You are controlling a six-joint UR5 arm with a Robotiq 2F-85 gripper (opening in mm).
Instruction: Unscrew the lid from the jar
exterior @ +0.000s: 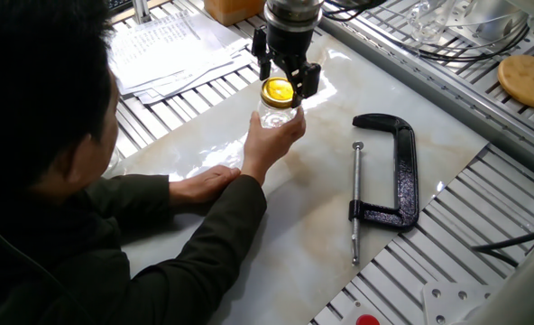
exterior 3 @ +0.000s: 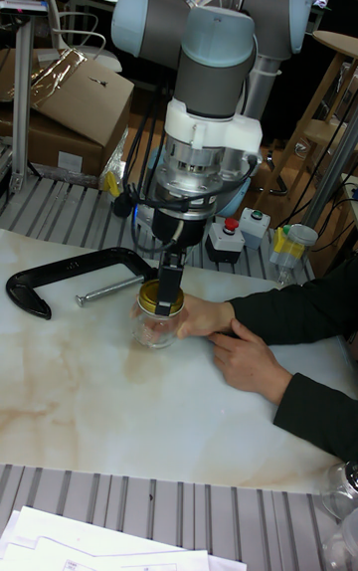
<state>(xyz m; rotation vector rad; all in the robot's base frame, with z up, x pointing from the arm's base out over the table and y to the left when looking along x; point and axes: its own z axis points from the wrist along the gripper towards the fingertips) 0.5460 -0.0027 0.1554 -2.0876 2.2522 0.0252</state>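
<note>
Fixed view, upper middle: the gripper [exterior: 283, 83] is open at the lid [exterior: 278, 90] and should close squarely while the hand [exterior: 269, 137] steadies the jar [exterior: 274, 116].

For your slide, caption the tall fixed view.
A person's hand steadies the jar while the gripper is open at its lid.

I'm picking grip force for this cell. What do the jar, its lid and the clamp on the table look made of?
The jar looks like clear glass: the hand shows through it. The lid looks like glossy yellow-gold metal, though coated plastic is possible. The C-clamp appears to be black-painted cast metal with a bare steel screw.
</note>
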